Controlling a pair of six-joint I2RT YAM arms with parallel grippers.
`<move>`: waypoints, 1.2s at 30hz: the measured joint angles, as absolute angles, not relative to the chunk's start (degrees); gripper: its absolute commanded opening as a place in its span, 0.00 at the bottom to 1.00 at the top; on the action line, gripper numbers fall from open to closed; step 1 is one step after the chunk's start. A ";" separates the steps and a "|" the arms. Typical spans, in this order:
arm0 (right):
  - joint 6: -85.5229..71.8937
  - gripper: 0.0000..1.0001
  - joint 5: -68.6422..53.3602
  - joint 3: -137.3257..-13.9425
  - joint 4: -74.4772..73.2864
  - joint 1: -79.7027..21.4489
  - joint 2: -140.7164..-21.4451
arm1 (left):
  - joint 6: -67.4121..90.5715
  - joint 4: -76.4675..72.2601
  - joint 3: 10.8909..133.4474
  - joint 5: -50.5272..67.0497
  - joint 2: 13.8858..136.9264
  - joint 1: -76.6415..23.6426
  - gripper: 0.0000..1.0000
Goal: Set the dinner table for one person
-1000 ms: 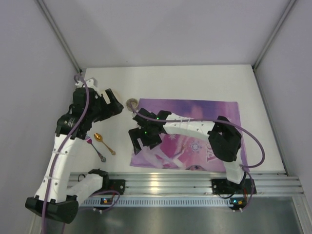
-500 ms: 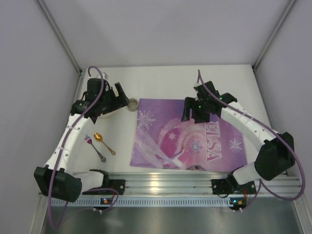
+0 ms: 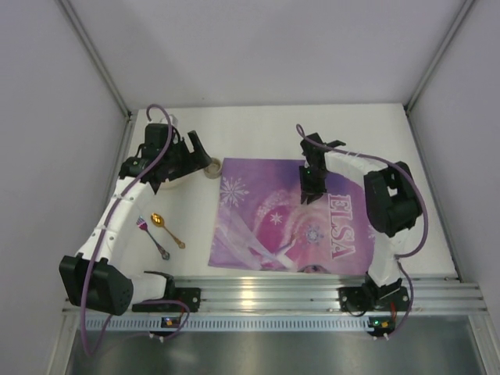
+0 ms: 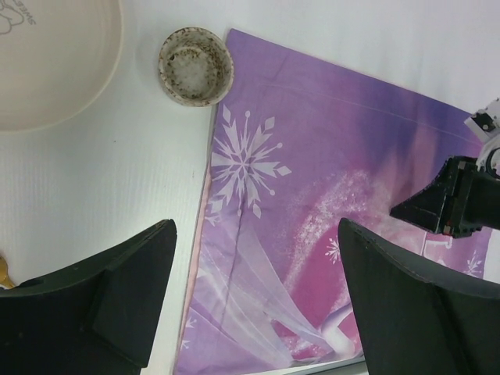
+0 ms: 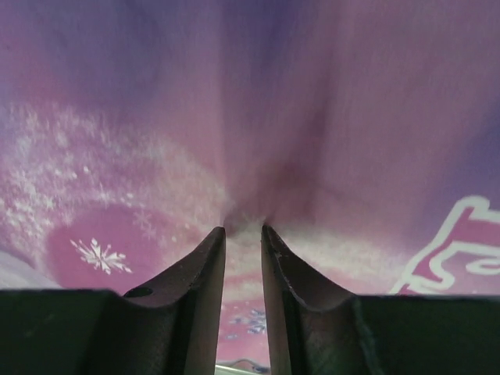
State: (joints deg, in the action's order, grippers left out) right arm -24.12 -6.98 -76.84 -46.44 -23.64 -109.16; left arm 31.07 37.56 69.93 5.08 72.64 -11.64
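The dinner table [image 3: 266, 129] is a white tabletop with a purple snowflake placemat [image 3: 297, 215] lying on it. My right gripper [image 3: 308, 195] points down onto the upper middle of the mat. In the right wrist view its jaws [image 5: 244, 228] stand nearly together, and the cloth [image 5: 258, 141] puckers at their tips. My left gripper [image 3: 195, 156] hovers open by the mat's top left corner. In the left wrist view its wide black fingers [image 4: 255, 234] frame the mat's left edge [image 4: 209, 180] with nothing between them.
A small speckled cup [image 3: 211, 167] stands just off the mat's top left corner, also seen as the cup [image 4: 195, 66] beside a cream plate [image 4: 47, 62]. A gold spoon [image 3: 166, 229] and a purple-headed fork [image 3: 154, 238] lie left of the mat. Grey walls enclose the table.
My right arm swung from the mat's left side to its upper middle, and its jaws closed in onto the cloth. My left arm shifted slightly toward the cup and stayed open.
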 measured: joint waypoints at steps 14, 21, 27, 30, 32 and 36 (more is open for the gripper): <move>-23.49 0.24 -4.34 -94.85 -51.75 -23.40 -122.87 | 28.32 36.36 68.88 3.70 77.12 -11.27 0.89; -23.00 0.24 -3.49 -98.56 -53.15 -23.38 -125.05 | 27.44 36.21 70.37 2.46 81.54 -10.83 0.89; -22.41 0.34 -2.44 -98.56 -54.08 -23.33 -123.50 | 27.05 35.53 71.61 0.43 84.23 -9.91 0.80; -21.98 0.46 -2.37 -98.70 -56.18 -23.22 -119.50 | 27.31 34.94 71.68 -0.99 86.46 -9.56 0.77; -21.74 0.52 -2.37 -99.26 -58.30 -23.14 -115.68 | 27.62 34.35 71.70 -2.07 88.09 -9.45 0.75; -21.67 0.57 -2.37 -99.33 -60.64 -23.11 -105.58 | 28.60 33.10 71.70 -3.92 91.57 -9.45 0.71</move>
State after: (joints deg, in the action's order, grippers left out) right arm -21.67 -2.37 -99.33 -60.64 -23.11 -105.58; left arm 28.60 33.10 71.70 -3.92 91.57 -9.45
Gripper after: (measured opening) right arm 0.554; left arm 0.736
